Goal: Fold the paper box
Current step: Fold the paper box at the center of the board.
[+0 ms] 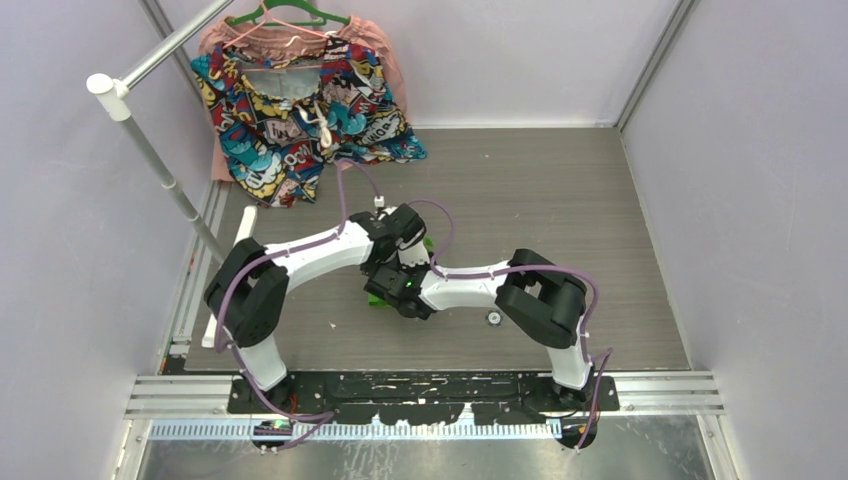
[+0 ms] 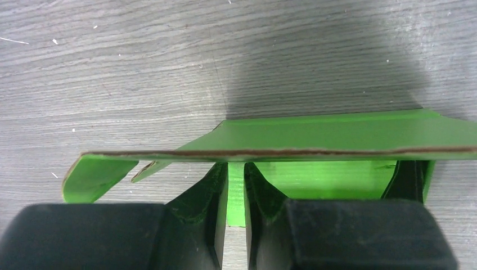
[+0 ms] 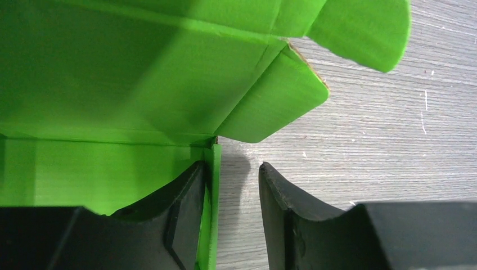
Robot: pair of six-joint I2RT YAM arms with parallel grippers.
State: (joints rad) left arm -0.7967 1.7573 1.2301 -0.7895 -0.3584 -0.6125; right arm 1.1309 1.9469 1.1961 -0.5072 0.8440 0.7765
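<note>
The paper box (image 1: 378,298) is bright lime-green card, partly folded, in the middle of the grey table, mostly hidden under both wrists in the top view. In the left wrist view a top panel of the box (image 2: 337,132) runs across with its raw edge toward me. My left gripper (image 2: 236,169) is shut on a thin upright green wall of the box. In the right wrist view the box (image 3: 112,84) fills the left side with its flaps spread. My right gripper (image 3: 233,174) is open: its left finger is inside the box against an end wall, and its right finger stands apart over bare table.
A colourful patterned garment (image 1: 300,100) hangs on a pink hanger at the back left, beside a slanted white rail (image 1: 150,140). A small round object (image 1: 493,318) lies right of the right wrist. Walls close in the table on both sides.
</note>
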